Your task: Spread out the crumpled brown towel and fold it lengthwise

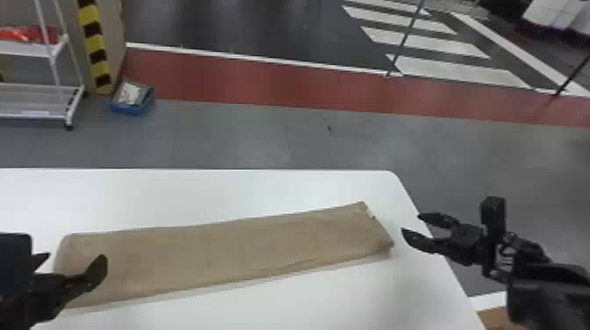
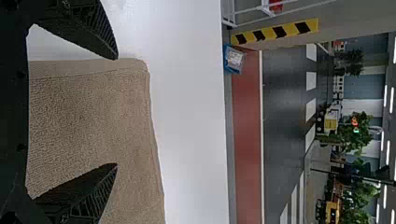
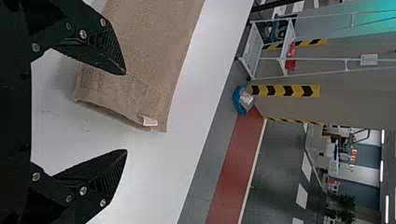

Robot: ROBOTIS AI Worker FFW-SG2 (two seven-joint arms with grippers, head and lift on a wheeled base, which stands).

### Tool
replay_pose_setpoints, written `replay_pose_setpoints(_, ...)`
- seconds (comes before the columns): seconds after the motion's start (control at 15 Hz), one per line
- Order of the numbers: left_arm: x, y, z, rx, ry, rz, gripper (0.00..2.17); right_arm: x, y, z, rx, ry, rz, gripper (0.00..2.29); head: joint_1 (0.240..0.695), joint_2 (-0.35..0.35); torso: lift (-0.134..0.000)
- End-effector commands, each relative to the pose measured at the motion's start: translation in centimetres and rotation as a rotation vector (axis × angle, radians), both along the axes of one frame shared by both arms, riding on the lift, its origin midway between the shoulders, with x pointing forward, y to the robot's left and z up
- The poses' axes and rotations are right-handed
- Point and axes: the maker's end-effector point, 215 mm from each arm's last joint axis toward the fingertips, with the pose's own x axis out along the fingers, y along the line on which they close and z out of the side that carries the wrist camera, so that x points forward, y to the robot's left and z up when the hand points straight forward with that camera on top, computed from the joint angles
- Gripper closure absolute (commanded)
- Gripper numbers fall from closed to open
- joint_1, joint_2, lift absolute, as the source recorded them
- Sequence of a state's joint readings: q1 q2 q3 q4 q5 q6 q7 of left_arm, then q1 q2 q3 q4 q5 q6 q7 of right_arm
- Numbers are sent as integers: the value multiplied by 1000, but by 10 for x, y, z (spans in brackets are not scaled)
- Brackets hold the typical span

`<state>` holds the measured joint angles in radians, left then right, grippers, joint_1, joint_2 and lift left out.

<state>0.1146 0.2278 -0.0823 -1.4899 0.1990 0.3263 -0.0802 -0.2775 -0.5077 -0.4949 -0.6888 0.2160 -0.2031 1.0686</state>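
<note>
Where the towel (image 1: 228, 254) lies: as it rests flat in a long strip on the tabletop (image 1: 197, 193), seemingly folded lengthwise, its long axis runs left to right, right end slightly farther off.
Left end: left claw (image 1: 75, 257) is nearer, just over it, coming in from the left edge; fingers wide apart, holding nothing; whether it touches the cloth, I cannot tell.
Right end: right claw (image 1: 411, 223) sits just beyond, pointing back along the strip, fingers spread, empty.
Likely next: light straightening or backing away.
</note>
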Motion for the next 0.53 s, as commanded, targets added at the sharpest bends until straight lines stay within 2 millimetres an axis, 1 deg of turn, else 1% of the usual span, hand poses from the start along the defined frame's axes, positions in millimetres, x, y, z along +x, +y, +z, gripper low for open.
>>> replay_pose_setpoints(0.0, 2, 0, 1, -2, -10, 0, 76, 1, 4, 8, 38, -22, 5, 346, 695, -291, 0)
replay_pose_setpoints(0.07, 1, 1, 0, -4, -12, 1, 76, 1, 6, 9, 51, -25, 9, 346, 695, -288, 0)
replay_pose_setpoints(0.27, 0, 2, -3, -5, -10, 4, 80, 0, 3, 10, 59, -30, -1, 346, 695, -284, 0)
replay_pose_setpoints(0.47, 1, 3, -1, -8, -29, 4, 80, -4, 2, 10, 81, -39, -11, 346, 695, -286, 0)
